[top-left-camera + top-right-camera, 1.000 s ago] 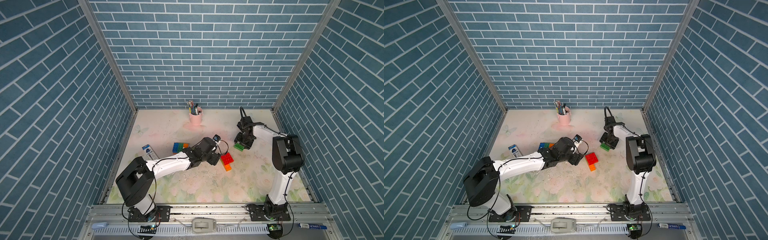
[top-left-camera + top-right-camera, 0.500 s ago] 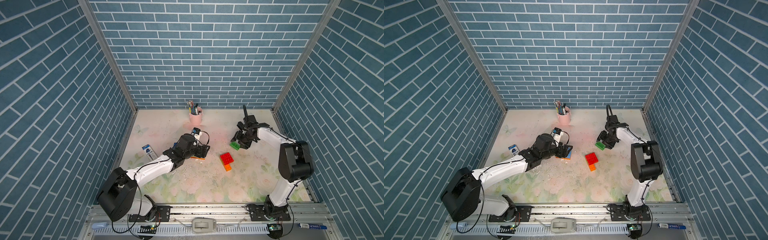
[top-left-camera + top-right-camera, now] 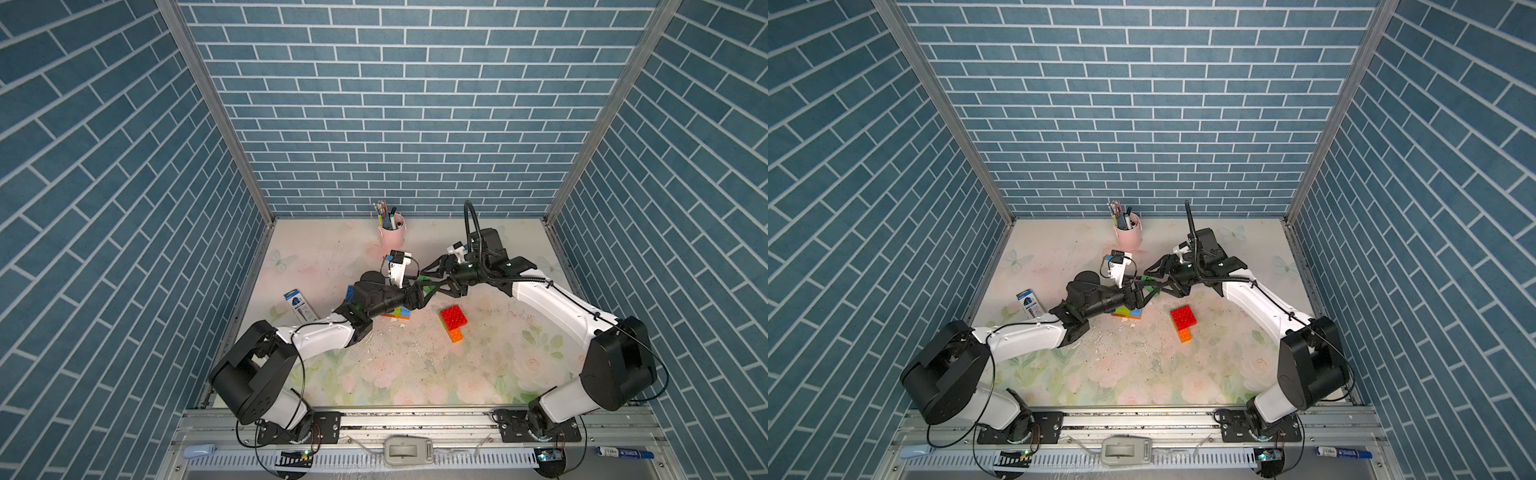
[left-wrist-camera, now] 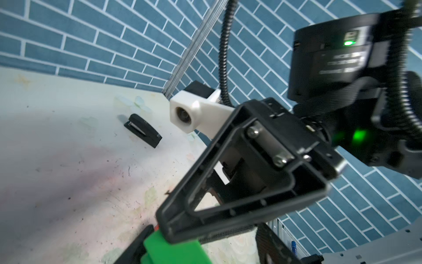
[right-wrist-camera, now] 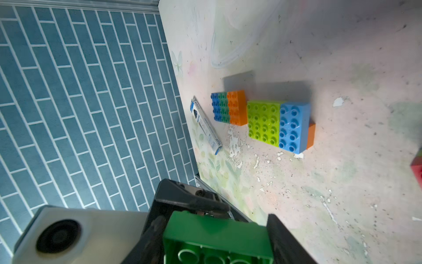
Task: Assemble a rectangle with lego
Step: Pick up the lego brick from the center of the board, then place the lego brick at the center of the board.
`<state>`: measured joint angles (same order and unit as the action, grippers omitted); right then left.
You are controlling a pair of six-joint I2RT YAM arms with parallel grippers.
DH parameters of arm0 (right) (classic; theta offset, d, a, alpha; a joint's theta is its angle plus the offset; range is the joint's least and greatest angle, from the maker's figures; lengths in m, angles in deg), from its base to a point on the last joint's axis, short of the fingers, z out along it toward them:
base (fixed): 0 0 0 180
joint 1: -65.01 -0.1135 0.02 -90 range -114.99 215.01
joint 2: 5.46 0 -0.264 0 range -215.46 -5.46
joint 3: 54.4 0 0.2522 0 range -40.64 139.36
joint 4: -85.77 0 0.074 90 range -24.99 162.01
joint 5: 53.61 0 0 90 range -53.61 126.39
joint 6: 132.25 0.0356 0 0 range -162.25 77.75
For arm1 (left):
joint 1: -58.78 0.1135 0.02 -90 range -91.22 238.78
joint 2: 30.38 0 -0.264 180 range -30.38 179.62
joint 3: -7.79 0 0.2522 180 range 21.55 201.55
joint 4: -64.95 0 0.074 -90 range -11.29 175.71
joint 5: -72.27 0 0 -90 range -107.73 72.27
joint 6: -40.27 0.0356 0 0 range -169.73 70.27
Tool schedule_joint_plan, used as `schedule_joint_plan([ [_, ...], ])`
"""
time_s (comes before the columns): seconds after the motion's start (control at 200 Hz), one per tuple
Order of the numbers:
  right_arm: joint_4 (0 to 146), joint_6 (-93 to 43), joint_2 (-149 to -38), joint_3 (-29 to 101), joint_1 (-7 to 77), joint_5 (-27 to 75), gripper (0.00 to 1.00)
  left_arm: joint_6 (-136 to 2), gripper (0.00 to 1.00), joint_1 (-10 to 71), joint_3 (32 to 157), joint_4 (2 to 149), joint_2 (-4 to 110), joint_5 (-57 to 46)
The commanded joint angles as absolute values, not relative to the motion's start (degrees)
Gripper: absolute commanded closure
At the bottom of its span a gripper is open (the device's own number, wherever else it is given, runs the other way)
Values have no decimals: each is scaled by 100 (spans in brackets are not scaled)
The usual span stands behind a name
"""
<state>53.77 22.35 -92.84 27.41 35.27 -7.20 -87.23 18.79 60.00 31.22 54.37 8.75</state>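
Handover over the table [image 3: 415, 374]: your right gripper [image 3: 426, 281] is clamped on a green brick [image 5: 217, 240], held clear of the surface with its hollow underside facing the right wrist camera. Your left gripper [image 3: 417, 296] sits against the same brick from the opposite side. The left jaws are still closing and have not yet clamped it, and the right finger blocks the left wrist view.

Release with the right before the left has a seated hold and the brick likely falls. It could strike the lime-and-blue slab [image 5: 278, 124] lying close by and knock it out of line with the blue, green and orange slab [image 5: 228, 107] beside it. Four fingers crowd one small brick, so a closing jaw may catch the other gripper's finger or twist the brick askew. The red-and-orange piece [image 3: 454, 319] lies apart, probably out of harm's way
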Motion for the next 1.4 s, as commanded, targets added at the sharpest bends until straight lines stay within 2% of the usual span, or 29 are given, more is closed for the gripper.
schedule_joint_plan([
  [0.0, 5713, 2563, -9046, 2652, 3504, -1008, 57, -8771, 45, 1922, 5843, 2584, 5335, 1210],
  [0.27, 5835, 2615, -9028, 2573, 3438, -1086, 58, -8872, 80, 1932, 5907, 2554, 5402, 1214],
  [0.4, 6076, 2744, -9045, 2490, 3456, -1031, 46, -8808, 89, 1932, 5917, 2907, 5282, 1161],
  [0.48, 5910, 2617, -9000, 2506, 3586, -892, 37, -8671, 93, 1932, 5861, 3682, 5003, 969],
  [0.59, 5720, 2422, -8755, 2205, 4105, -711, 33, -8100, 97, 1910, 5772, 6055, 4189, 376],
  [0.68, 5286, 2005, -8552, 2013, 4541, -423, 33, -7361, 98, 1617, 5960, 8548, 3485, -802],
  [0.76, 4874, 1608, -8513, 1974, 4710, -130, 33, -7117, 98, 1196, 6287, 10470, 3362, -1664],
  [0.875, 4682, 1298, -8608, 1962, 4717, 226, 34, -7495, 98, 467, 6612, 11975, 3817, -2471],
  [0.995, 4657, 1152, -8709, 1921, 4708, 427, 36, -7841, 98, -79, 6953, 12383, 4699, -2982],
  [1.155, 4558, 1037, -8678, 1897, 4686, 489, 36, -7992, 95, -415, 7604, 12541, 5853, -3393],
  [1.395, 4309, 842, -8497, 1790, 4691, 685, 37, -7969, 77, -698, 8268, 12398, 7071, -3272],
])
